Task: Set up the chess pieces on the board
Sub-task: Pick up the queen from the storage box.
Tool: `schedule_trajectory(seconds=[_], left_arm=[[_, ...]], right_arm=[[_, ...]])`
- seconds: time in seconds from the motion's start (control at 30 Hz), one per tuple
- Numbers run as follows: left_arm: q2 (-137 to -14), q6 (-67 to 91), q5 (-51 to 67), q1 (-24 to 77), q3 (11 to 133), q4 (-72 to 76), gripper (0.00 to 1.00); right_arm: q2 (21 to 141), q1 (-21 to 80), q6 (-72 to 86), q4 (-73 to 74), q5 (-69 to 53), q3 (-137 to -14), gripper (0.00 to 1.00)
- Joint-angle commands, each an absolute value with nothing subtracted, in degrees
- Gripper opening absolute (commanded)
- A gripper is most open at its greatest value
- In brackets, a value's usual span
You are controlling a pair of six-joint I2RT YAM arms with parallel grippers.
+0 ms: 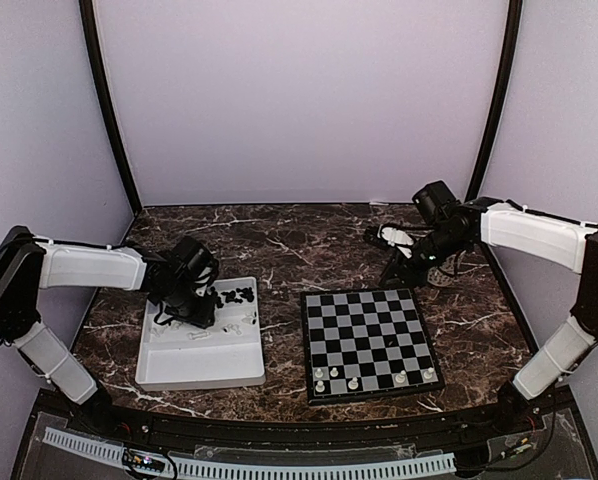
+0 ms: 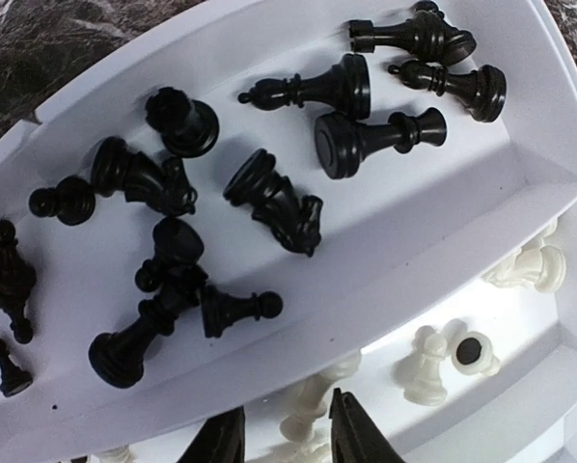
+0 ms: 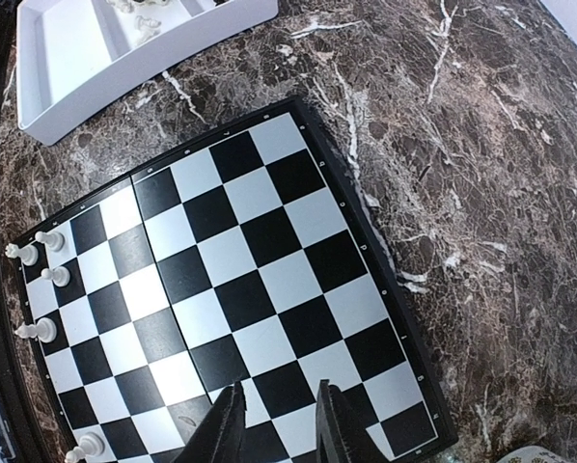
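Left gripper [image 2: 287,410] hangs over the white tray [image 1: 199,378] at nine o'clock of the board [image 1: 364,325], fingers [image 2: 226,439] parted around a lying white piece [image 2: 313,395]; whether they clamp it cannot be told. Black pieces [image 2: 269,203] lie scattered along the tray's twelve o'clock side. Six white pieces [image 1: 353,383] stand along the board's six o'clock edge. Right gripper [image 3: 277,420], fingers slightly apart and empty, hovers above its twelve o'clock edge.

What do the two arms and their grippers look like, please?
Both the left arm and right arm have smooth white shells on the long links, with black joints and wrists. A thin dark cable seems to run along each. The left gripper and right gripper have slim, tapered black fingers.
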State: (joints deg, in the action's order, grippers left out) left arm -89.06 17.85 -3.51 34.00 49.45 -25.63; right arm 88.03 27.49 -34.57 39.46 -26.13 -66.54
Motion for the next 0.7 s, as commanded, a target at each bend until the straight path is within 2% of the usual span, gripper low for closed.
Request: schedule_trajectory(seconds=[0.0,0.37,0.53,0.67], left_arm=[[-90.5,16.0,-1.7,33.7,48.9,-22.5,0.32],[-93.1,16.9,-2.8,33.7,48.6,-24.1,0.26],[-92.7,17.0,-1.2,33.7,48.6,-25.0,0.14],[-88.9,17.1,1.7,33.7,48.4,-25.8,0.11]], right_arm=[[88.4,28.3,-33.5,38.9,-26.7,-66.9,0.26],[88.9,29.2,-33.4,38.5,-26.5,-66.6,0.26],[88.3,29.4,-33.3,38.3,-26.8,-66.4,0.26],[87.0,29.7,-33.1,38.2,-27.2,-66.2,0.26]])
